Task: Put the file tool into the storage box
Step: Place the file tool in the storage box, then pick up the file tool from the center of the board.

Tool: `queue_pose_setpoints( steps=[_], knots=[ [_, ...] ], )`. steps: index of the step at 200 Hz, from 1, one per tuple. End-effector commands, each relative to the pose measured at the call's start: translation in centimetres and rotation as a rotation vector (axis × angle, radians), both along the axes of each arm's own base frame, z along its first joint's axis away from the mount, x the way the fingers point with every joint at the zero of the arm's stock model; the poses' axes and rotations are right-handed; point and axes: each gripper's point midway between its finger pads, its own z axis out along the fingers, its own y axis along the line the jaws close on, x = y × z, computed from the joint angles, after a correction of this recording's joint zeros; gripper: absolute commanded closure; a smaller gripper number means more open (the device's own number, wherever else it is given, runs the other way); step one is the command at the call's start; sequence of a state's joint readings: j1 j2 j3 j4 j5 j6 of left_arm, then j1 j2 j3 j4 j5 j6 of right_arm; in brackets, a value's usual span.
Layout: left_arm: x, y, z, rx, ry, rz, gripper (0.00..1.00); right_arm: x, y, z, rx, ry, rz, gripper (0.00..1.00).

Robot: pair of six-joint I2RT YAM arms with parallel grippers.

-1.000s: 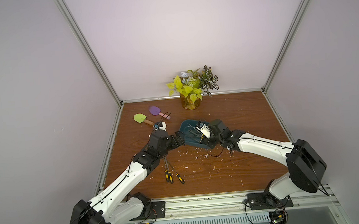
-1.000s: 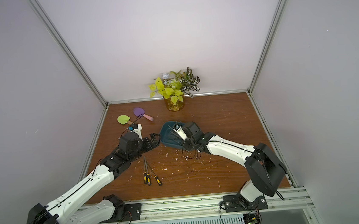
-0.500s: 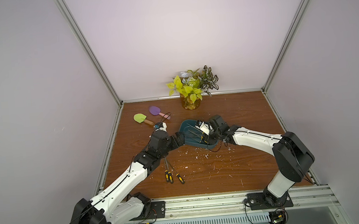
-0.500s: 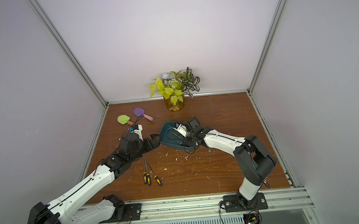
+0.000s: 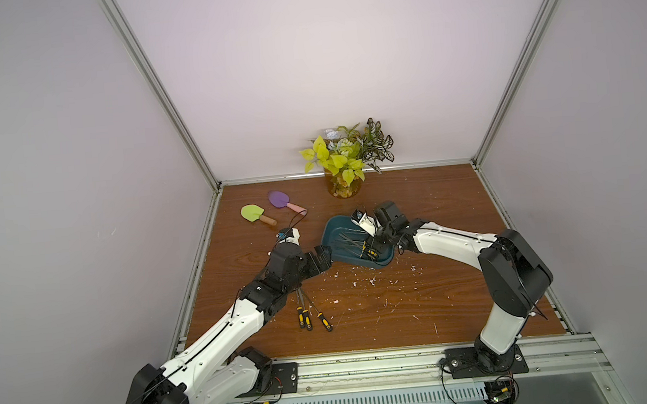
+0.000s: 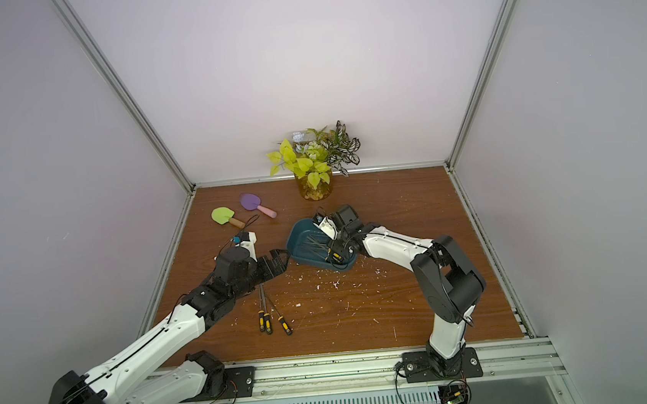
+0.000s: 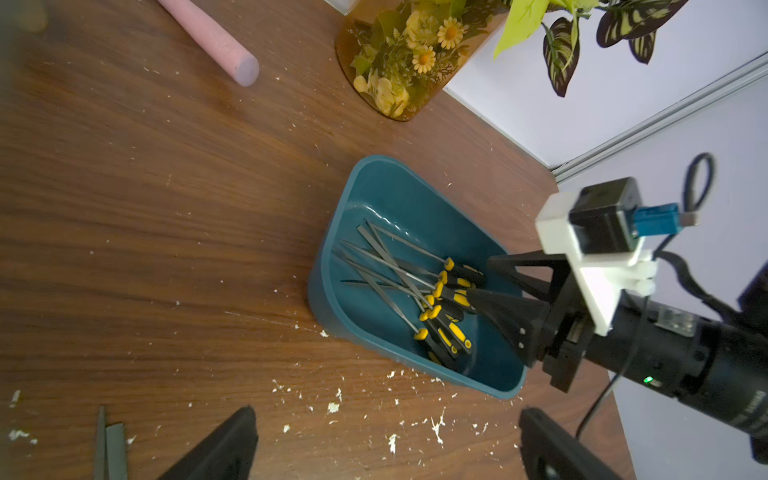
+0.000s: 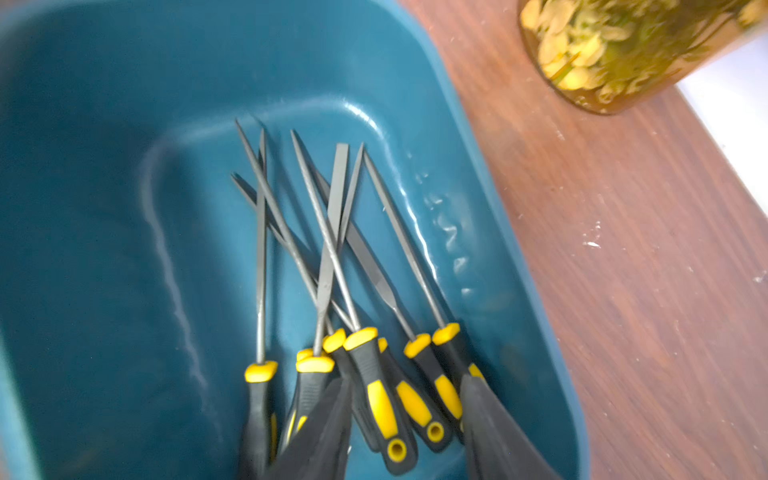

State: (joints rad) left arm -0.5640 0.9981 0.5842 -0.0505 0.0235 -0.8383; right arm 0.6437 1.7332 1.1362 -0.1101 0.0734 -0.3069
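Note:
The teal storage box sits mid-table. Several file tools with black-and-yellow handles lie crossed inside it. My right gripper hangs over their handle ends, jaws open, gripping none of them. Three more file tools lie on the wood near the front left. My left gripper stands open and empty just left of the box.
An amber plant jar stands at the back wall. A green spade and a purple spade lie at the back left. White crumbs are scattered in front of the box.
My right gripper has pushed a little further over the box and gone from shut to open; the file it carried now lies among the others. The left arm has sunk slightly.

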Motion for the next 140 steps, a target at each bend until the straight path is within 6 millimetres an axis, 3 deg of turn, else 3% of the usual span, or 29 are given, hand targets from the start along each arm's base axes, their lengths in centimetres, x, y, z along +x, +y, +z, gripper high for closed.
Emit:
queue_pose_setpoints(
  steps=[1,34,80,115,140],
  knots=[
    [-0.3,0.8,0.0,0.016,-0.008,0.02,0.0,0.5,0.5,7.0,0.179,-0.096,-0.06,0.48],
    [-0.4,2.2,-0.5,0.031,-0.012,0.054,0.0,-1.7,0.5,10.0,0.346,-0.033,-0.118,0.48],
    [-0.1,3.9,-0.8,0.081,-0.019,0.1,0.0,-8.8,2.4,11.3,0.693,0.125,-0.122,0.48],
    [0.4,5.6,-1.6,0.085,0.0,0.152,0.0,-14.0,4.2,9.5,0.796,0.193,-0.134,0.48],
    [0.4,6.9,-2.0,0.089,0.009,0.189,0.0,-16.0,5.6,7.3,0.76,0.246,-0.148,0.48]
  ],
)
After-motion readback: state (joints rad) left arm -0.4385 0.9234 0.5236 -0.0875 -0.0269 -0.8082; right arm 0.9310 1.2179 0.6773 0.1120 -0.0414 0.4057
